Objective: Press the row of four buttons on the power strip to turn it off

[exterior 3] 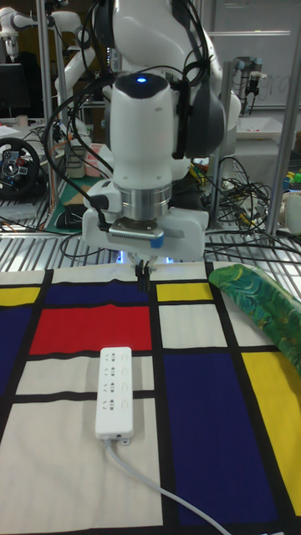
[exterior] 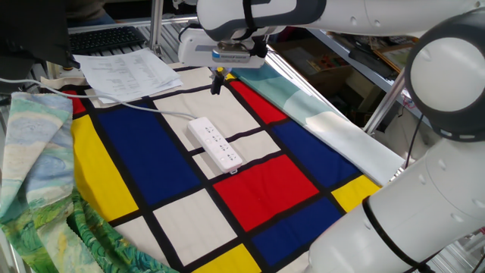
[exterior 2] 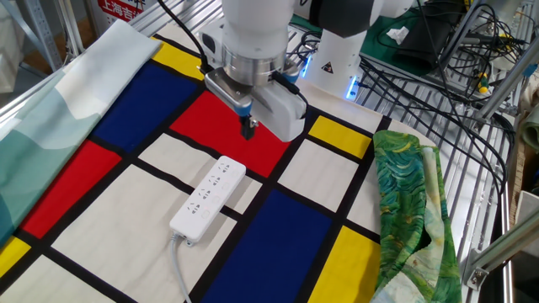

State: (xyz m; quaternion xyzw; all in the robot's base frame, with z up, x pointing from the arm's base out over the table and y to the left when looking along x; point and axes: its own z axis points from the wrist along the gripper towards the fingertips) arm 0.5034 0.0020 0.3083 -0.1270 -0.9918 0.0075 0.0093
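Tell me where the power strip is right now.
The power strip lies flat on the checked cloth, mostly on a white panel beside the red one. The gripper hangs above the cloth just beyond the strip's cable-free end, not touching it.

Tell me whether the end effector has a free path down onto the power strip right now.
Probably yes. The end effector hangs in the air beyond the power strip, and nothing lies on the strip or between them.
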